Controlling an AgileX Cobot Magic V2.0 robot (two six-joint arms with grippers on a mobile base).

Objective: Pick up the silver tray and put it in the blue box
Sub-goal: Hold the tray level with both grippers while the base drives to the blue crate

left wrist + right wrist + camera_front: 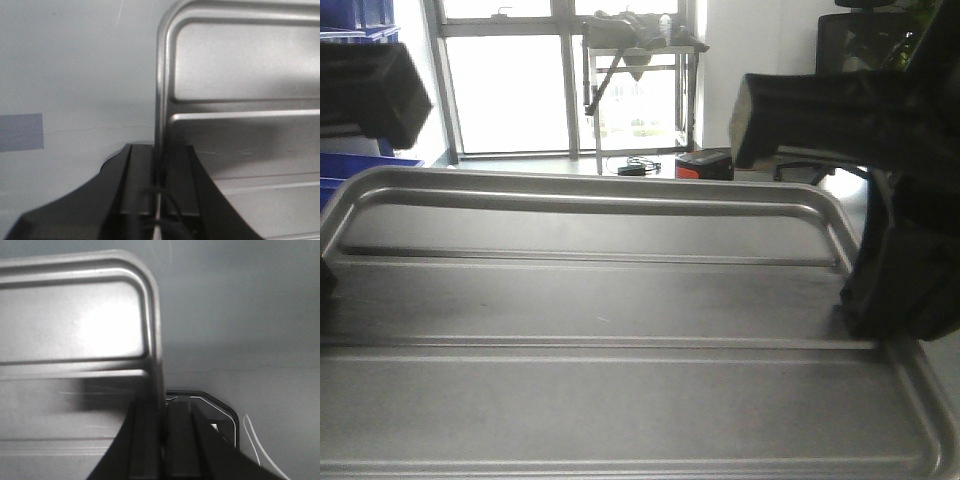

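Observation:
The silver tray (620, 400) fills the front view, lifted and roughly level, its two long ridges running across. My left gripper (325, 285) is shut on the tray's left rim; in the left wrist view the gripper (159, 150) pinches the rim of the tray (240, 65) between its fingers. My right gripper (880, 290) is shut on the right rim; in the right wrist view the gripper (162, 407) clamps the edge of the tray (70, 320). A blue box's rim (360, 170) shows at the far left behind the tray, mostly hidden.
Another blue bin (360, 20) sits at the top left. A window, a metal-frame stand (640, 90) and a red and black object (705, 163) on the floor lie behind. A black device (222, 415) with a white cable lies below the right gripper.

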